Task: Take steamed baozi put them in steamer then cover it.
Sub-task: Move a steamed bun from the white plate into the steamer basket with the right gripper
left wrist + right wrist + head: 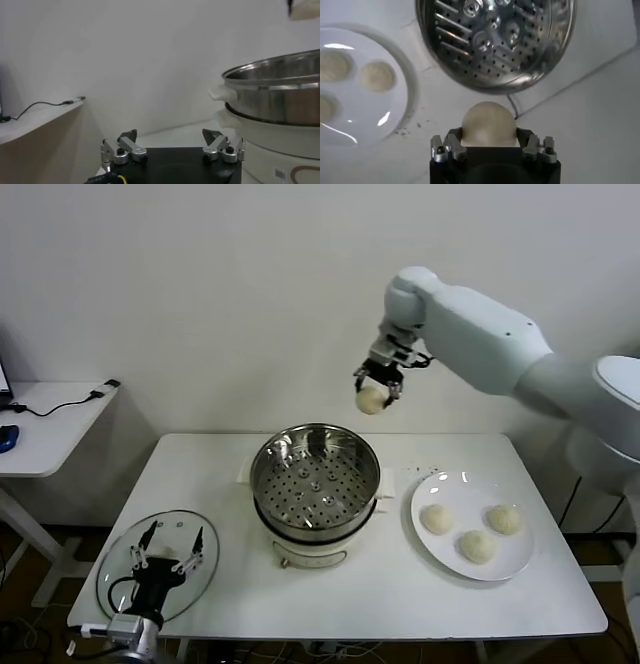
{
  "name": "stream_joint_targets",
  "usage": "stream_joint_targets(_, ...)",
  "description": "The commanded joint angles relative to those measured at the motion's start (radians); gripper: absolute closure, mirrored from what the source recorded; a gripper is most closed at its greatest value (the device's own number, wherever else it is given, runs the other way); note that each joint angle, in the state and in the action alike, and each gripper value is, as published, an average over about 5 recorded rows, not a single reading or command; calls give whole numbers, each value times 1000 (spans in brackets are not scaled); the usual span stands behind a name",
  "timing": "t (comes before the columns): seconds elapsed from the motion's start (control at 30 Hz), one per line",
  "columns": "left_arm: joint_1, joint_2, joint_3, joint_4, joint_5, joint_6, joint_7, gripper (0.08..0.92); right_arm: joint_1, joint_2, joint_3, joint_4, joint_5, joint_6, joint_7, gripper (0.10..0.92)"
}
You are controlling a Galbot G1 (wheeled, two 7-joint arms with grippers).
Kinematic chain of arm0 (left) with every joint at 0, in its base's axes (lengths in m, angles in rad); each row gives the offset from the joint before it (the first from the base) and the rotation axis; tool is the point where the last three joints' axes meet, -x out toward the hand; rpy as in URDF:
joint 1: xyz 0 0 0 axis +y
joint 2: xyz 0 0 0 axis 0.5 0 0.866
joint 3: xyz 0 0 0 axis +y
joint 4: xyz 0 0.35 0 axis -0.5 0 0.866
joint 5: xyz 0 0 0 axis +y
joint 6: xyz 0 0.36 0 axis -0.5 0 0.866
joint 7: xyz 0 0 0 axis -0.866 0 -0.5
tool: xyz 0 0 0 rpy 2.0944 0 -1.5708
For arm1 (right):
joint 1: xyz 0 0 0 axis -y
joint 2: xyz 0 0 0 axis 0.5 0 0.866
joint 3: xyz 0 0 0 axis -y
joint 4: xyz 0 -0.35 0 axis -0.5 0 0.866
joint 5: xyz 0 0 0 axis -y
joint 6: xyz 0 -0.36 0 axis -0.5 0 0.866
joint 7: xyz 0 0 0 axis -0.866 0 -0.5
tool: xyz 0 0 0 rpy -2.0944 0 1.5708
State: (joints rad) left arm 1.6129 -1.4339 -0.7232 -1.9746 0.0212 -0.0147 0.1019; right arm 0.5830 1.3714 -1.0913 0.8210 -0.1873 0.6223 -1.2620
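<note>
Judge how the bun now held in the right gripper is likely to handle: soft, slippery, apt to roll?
The baozi looks smooth and rounded, so it would probably roll if dropped onto the steamer tray. It bulges between the fingers of the right gripper, suggesting soft dough that may dent under pressure. It seems light, hanging steadily from a wide grip.

The steamer point(315, 484) stands mid-table point(380, 594). Right of the steamer lies a plate point(505, 562) bearing three baozi point(436, 518). Left of the steamer and nearer the robot lies the cover point(118, 559), the left gripper point(166, 556) over it. Behind and above the steamer, the right gripper point(378, 387) holds a fourth bun point(370, 401).
</note>
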Motion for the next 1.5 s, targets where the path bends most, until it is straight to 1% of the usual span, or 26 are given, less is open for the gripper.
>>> stream_joint_targets(0.03,8,-1,0,-11,2,6,4,177,-39,100,4,81,-174,125,39,321)
stream_joint_targets(0.13,14,1,-1,-20,3,10,4,177,-116,116,38,83,-290,160,58,321)
stream_joint_targets(0.4,11,-11,8,-33,15,26,-8,177,-250,124,82,92,-457,174,86,321)
stream_joint_targets(0.7,18,-20,12,-35,20,27,-12,177,-313,120,108,42,-510,180,102,317)
stream_joint_targets(0.77,17,-20,13,-32,20,27,-13,177,-318,120,111,35,-509,180,103,303)
stream_joint_targets(0.97,7,-20,24,-23,23,29,-14,177,-316,114,115,32,-511,175,100,216)
stream_joint_targets(1.1,8,-19,30,-24,18,29,-18,177,-296,91,118,54,-464,169,96,203)
stream_joint_targets(1.2,10,-20,32,-23,18,29,-23,177,-257,58,120,89,-395,160,91,203)
stream_joint_targets(1.33,9,-22,35,-19,17,30,-32,177,-178,-21,105,164,-232,128,80,203)
stream_joint_targets(1.5,12,-16,36,-20,21,30,-35,177,-15,-191,1,291,28,12,87,203)
